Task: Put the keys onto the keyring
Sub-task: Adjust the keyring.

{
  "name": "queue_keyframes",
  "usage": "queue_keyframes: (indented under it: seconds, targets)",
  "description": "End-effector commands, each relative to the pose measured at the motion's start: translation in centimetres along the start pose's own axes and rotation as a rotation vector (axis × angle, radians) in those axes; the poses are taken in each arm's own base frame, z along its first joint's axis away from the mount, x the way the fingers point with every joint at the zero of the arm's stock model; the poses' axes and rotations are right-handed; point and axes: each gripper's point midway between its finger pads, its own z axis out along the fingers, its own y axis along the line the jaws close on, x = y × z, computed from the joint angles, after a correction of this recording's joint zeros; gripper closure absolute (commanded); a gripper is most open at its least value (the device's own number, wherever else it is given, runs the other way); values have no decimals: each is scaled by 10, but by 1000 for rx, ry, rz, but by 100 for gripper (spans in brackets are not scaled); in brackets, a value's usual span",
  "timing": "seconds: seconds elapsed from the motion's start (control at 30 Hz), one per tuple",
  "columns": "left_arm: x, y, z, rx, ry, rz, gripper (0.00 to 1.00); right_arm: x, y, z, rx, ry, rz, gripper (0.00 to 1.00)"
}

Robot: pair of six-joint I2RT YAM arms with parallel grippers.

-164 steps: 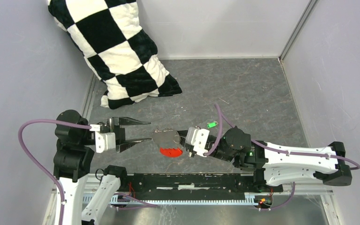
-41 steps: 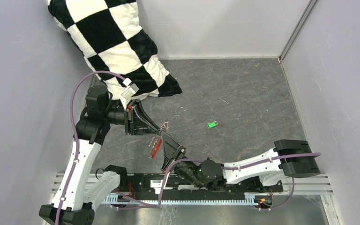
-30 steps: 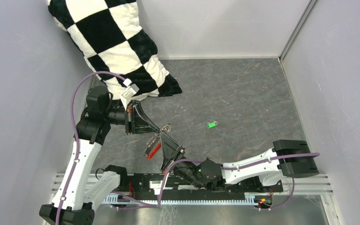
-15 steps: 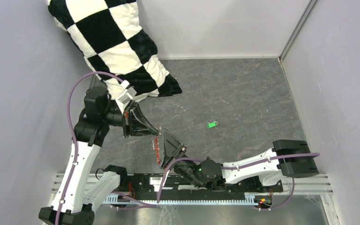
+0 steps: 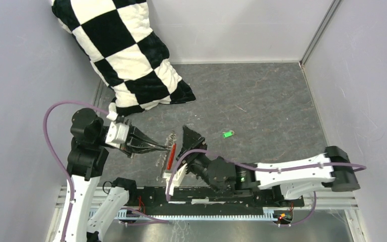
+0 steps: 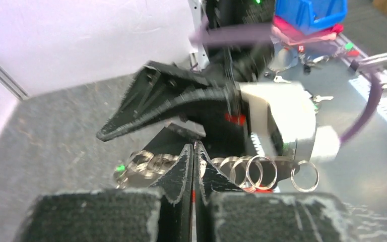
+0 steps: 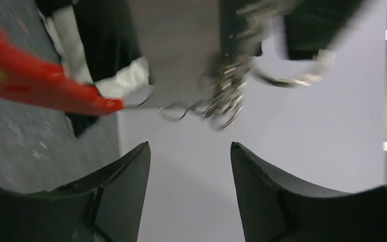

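**Top external.** The keyring (image 5: 171, 151) is held off the counter (image 5: 262, 101) near the middle of its near edge, at the tips of the left gripper (image 5: 162, 146), which points toward the right edge. The red tag (image 5: 171, 157) is seen with its long axis running from near edge to far edge, slightly tilted, with the rings (image 5: 170, 137) at its far end. The right gripper (image 5: 187, 135) stands just beside the tag and points toward the far edge; its second finger is hidden. The key (image 5: 227, 134) lies flat about mid-counter, apart from both grippers, its long axis roughly left to right. Only its green head can be made out.

**Left wrist.** The left gripper (image 6: 194, 166) is pressed together on the keyring, with rings (image 6: 254, 171) strung out on both sides. The tag is almost wholly hidden. The right gripper (image 6: 146, 118) is blurred.

**Right wrist.** The fingers of the right gripper (image 7: 189, 169) are spread apart, with nothing between them. The tag (image 7: 40, 85) is cut off at the left edge, beyond the fingertips. The rings (image 7: 227, 98) are smeared.
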Motion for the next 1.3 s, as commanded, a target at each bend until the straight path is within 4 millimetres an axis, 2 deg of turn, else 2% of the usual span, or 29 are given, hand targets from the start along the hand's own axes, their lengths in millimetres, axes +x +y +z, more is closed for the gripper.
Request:
queue_keyframes:
  seconds: [0.0, 0.07, 0.17, 0.33, 0.5, 0.63, 0.8, 1.03, 1.27]
  targets:
    - [-16, -6, 0, 20, -7, 305, 98, -14, -41, -14, -104, -246, 663, 35]
    - [-18, -9, 0, 19, -6, 349, 98, -21, -58, -23, -115, -386, 814, 36]
    - [-23, -11, 0, 17, -7, 410, 98, -32, -78, -38, -157, -578, 949, 37]
    - [-30, -14, 0, 30, -11, 423, 98, -44, -92, -66, -225, -791, 1069, 38]
    - [-31, -15, 0, 41, -14, 403, 98, -58, -101, -83, -277, -922, 1162, 42]
    - [-30, -14, 0, 38, -13, 375, 98, -64, -98, -80, -268, -946, 1225, 47]
    - [-27, -11, 0, 36, -12, 363, 98, -59, -99, -67, -185, -921, 1325, 55]
    - [-27, -10, 0, 34, -11, 367, 98, -57, -106, -52, -99, -913, 1388, 56]
    - [-26, -10, 0, 27, -9, 375, 98, -63, -101, -43, -109, -901, 1406, 56]
